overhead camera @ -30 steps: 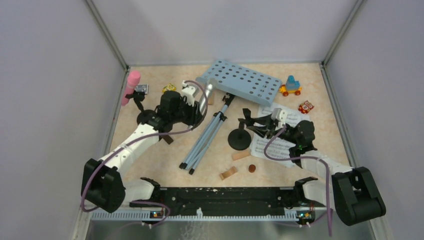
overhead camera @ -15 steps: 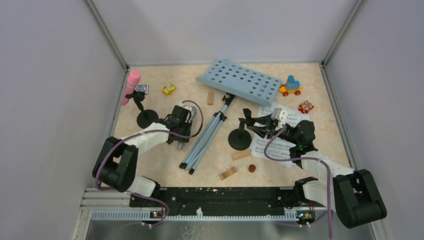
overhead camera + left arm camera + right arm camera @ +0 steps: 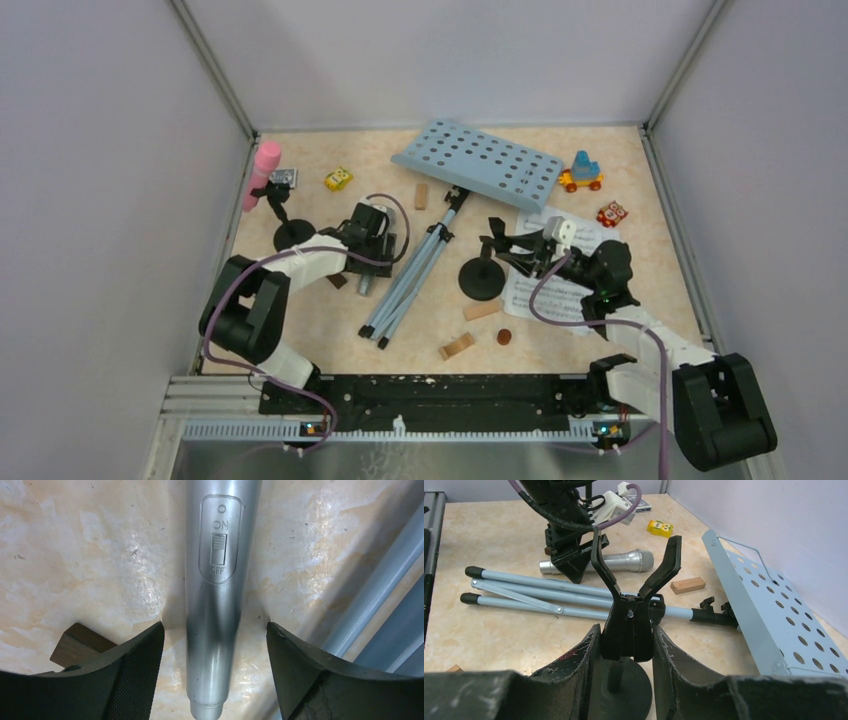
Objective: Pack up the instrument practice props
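Beige table [image 3: 420, 335] is carrying everything. I am seeing the music stand [image 3: 470, 165] lying flat, its legs reaching toward me. My right tool [image 3: 626, 630] is clamping the black mic holder [image 3: 630, 612] by its clip. My left tool [image 3: 215, 625] is hanging open astride the silver microphone [image 3: 215, 555], touching neither side. I am worrying that one jaw lands first and rolls it into the legs, or snags the wooden block [image 3: 75, 642]. Its long axis is running between the jaws, tail toward the wrist camera, head pointing away.

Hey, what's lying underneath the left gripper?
A silver microphone lies on the tabletop between the fingers of the open left gripper. A dark wooden block peeks out beside one finger, its remainder covered.
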`<state>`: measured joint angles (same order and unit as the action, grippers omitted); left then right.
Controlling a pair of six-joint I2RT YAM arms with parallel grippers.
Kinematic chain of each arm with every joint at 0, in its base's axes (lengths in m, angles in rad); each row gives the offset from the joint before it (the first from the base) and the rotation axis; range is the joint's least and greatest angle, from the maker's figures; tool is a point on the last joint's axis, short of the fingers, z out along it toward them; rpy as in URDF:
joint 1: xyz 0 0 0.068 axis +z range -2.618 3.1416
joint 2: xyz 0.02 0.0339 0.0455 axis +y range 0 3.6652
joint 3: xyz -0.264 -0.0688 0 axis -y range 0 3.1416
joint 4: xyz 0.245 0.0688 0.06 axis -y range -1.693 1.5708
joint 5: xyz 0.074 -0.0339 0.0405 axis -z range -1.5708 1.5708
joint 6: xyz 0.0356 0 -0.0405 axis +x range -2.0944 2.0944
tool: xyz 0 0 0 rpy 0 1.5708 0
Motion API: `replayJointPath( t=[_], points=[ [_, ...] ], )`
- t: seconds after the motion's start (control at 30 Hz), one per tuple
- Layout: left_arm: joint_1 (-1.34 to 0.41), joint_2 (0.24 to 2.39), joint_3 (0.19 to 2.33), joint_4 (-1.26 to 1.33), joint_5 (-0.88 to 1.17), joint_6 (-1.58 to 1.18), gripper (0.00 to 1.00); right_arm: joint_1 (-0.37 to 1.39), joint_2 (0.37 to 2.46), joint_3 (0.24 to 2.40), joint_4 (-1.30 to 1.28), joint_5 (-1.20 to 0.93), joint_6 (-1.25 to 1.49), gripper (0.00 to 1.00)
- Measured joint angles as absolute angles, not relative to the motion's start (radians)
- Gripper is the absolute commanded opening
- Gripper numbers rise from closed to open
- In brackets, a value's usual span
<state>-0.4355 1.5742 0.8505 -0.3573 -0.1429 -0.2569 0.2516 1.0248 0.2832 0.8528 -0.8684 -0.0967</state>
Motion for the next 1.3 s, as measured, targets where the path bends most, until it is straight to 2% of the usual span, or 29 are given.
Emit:
replayJointPath(
  t=[0.23,0.63,0.97,1.3],
  points=[
    [-0.435,1.510,0.849,-0.388,-0.142,-0.264,0.98,0.252,0.987,0.284,0.800,-0.846,-0.103,0.35],
    [-0.435,1.247,0.855,-0.403,-0.088,-0.260,0.99,0.252,0.897,0.340,0.622,-0.799,-0.116,0.56],
    [-0.435,1.007,0.814,-0.329,0.031,-0.260,0.99,0.252,0.788,0.429,0.516,-0.762,-0.158,0.60],
    [-0.435,0.944,0.776,-0.326,0.057,-0.256,0.99,0.252,0.767,0.440,0.400,-0.749,-0.166,0.59]
  ],
)
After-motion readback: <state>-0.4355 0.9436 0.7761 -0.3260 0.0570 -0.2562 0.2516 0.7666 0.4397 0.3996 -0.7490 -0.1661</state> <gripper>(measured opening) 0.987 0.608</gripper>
